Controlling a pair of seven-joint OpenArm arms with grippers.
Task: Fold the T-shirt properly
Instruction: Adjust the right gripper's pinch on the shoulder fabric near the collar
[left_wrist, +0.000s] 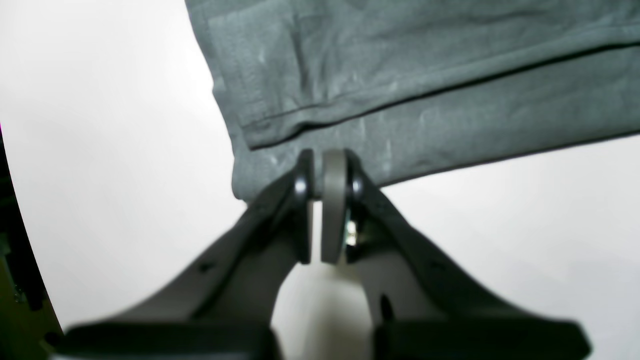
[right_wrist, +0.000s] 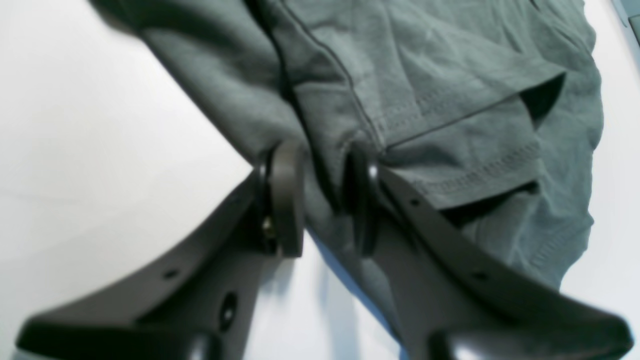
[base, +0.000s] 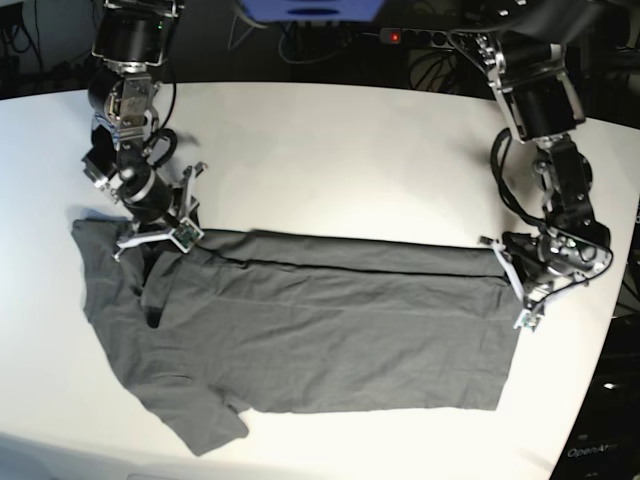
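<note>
Though it lies mostly flat, the T-shirt (base: 320, 330) is soft, dull charcoal-grey cloth, creased all over, spread across the white table (base: 330, 150) as a broad oblong with its far strip doubled back toward the near side into a long straight fold; a short sleeve with a stitched hem juts out at 7 o'clock of the body, and another sleeve bunches at 9 o'clock; the hem's stitching and a folded edge show plainly in the right wrist view (right_wrist: 450, 125).

At 10 o'clock of the garment the right gripper (base: 160, 225) has its two dark, round-tipped fingers (right_wrist: 285, 200) partly spread, open over the cloth's edge by the sleeve seam, with no gather gripped between them.

At 3 o'clock, on the shirt's hem end, the left gripper (left_wrist: 327, 175) has its fingers drawn almost together, only a thin slit between the pads; the tips meet the corner of the layered grey edge (left_wrist: 400, 100), but whether cloth lies between the pads I cannot tell.
</note>
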